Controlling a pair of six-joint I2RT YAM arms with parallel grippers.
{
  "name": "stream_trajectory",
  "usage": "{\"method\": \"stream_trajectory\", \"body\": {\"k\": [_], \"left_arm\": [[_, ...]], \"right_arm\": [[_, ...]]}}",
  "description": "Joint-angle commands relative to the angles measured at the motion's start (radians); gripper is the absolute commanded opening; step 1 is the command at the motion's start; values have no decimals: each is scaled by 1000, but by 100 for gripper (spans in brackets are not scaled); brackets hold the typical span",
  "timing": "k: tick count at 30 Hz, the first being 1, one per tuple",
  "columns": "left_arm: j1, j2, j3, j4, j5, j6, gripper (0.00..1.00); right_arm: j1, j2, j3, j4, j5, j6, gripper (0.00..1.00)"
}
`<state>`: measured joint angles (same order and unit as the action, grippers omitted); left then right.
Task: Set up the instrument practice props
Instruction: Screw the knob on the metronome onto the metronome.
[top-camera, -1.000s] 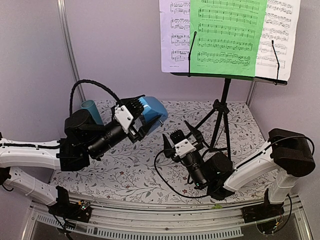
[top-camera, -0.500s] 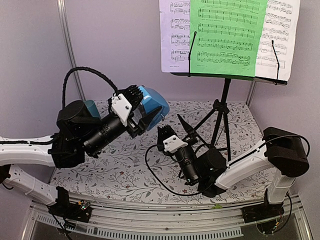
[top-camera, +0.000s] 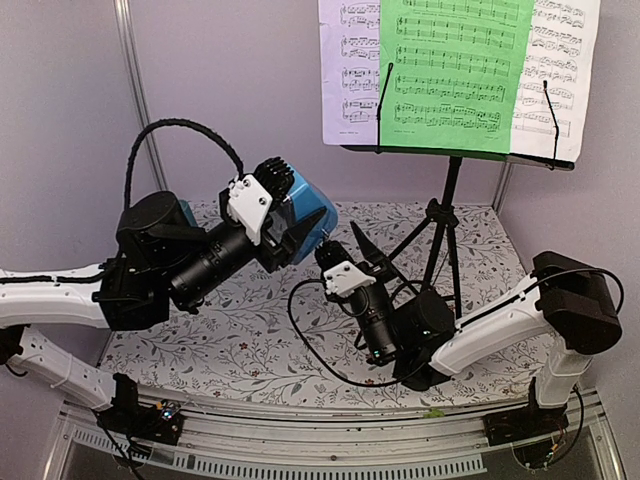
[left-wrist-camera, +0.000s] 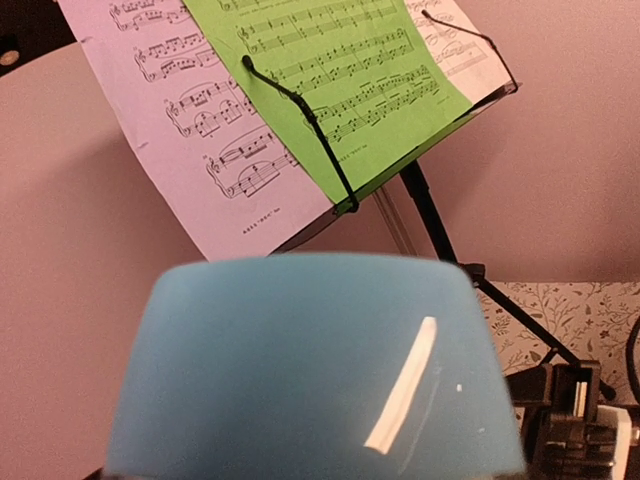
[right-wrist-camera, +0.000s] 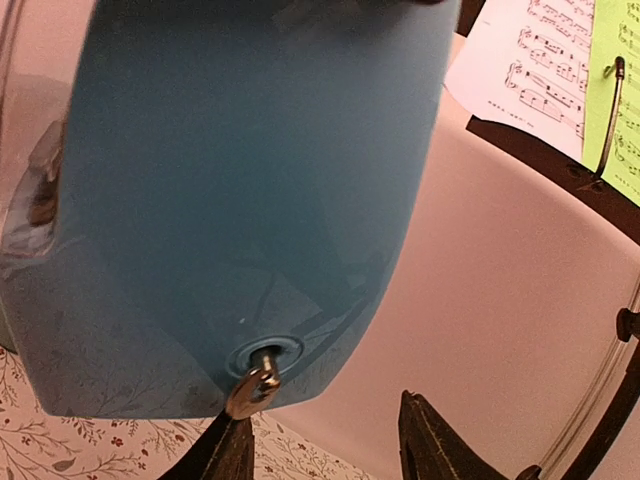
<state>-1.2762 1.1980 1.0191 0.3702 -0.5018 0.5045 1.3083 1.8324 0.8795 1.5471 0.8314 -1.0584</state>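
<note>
Lilac walls close in a floral-patterned table (top-camera: 250, 340). At its 2 o'clock corner stands the black tripod music stand (top-camera: 450, 200), upright, its desk carrying white and green sheet-music pages (top-camera: 455, 70) side by side under two wire clips.

Held in the air above the table's middle, at about 11 o'clock from the right arm's wrist, is the blue metronome (top-camera: 315, 215). It is tipped well off upright, its long axis slanting roughly along the left forearm toward 2 o'clock. The left gripper (top-camera: 292, 210) pinches it across its body, and that arm reaches in high from 8 o'clock.

The right arm folds back from 4 o'clock, with its wrist turned upward. The right gripper (right-wrist-camera: 325, 425) has its jaws spread just under the metronome's silver winding key (right-wrist-camera: 254, 386), which sits beside one finger, unpinched.
</note>
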Motion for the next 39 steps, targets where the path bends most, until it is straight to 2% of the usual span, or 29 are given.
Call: {"method": "stream_trajectory", "body": {"k": [1,5,9,14,24,27,30,39], "left_arm": [[-22,2,65,38,-7,-24,0],[-21,8,78,21,-12,-34,0],[-21,3,78,22,-10,-38,0],[-22,9,94,8,-9,-42,0],[-22,11,150,-63,2,-36,0],[-25,35,212,-135,2,-11,0],[-29,70,287,-211,-10,-5,0],[-48,157,429,-348,-55,4,0]], "right_arm": [[0,-70,-2,147,17,3,47],[2,-101,-18,105,15,17,42],[14,-118,-39,84,-3,27,41],[22,-137,-57,-21,-49,71,41],[23,-304,-170,-290,-156,258,50],[22,-304,-203,-247,-190,275,56],[20,-253,-201,-148,-189,216,60],[-8,-166,-152,21,-195,161,60]]}}
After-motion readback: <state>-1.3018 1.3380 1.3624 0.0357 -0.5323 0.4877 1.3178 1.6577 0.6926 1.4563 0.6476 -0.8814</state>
